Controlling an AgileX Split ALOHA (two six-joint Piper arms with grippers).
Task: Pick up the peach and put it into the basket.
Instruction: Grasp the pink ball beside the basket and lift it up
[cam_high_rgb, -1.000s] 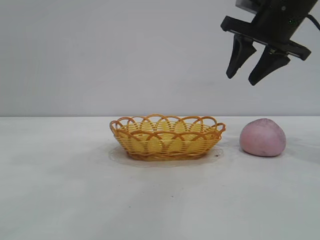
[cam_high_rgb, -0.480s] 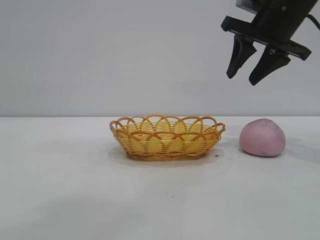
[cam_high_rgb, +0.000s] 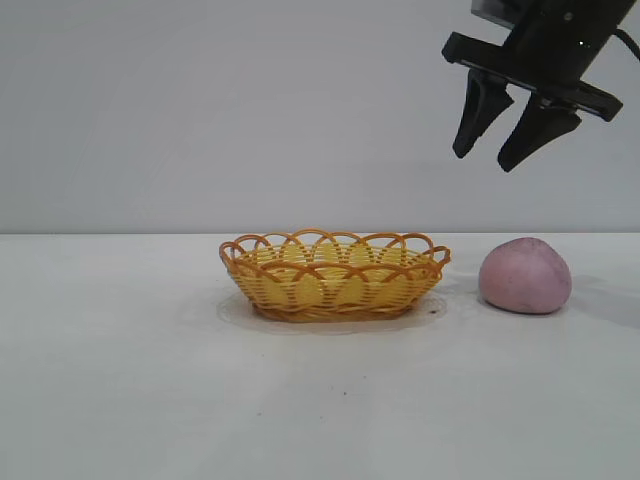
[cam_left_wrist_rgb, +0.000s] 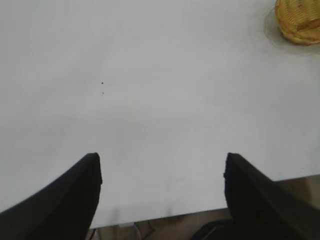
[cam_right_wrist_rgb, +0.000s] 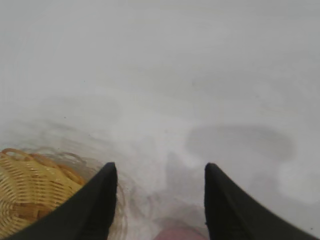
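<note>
Nothing moved, one peach (cam_high_rgb: 525, 275), one basket (cam_high_rgb: 335, 273)

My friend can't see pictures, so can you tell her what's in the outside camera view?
A dull pink rounded peach sits on a white table, apart from a shallow orange-yellow wicker basket to its left with nothing in it. The black right gripper hangs open high above the peach, holding nothing.

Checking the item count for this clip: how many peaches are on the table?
1. The peach sits on the table just right of the basket, below the open right gripper. Nothing shows inside the basket, though its wall could hide something low.
</note>
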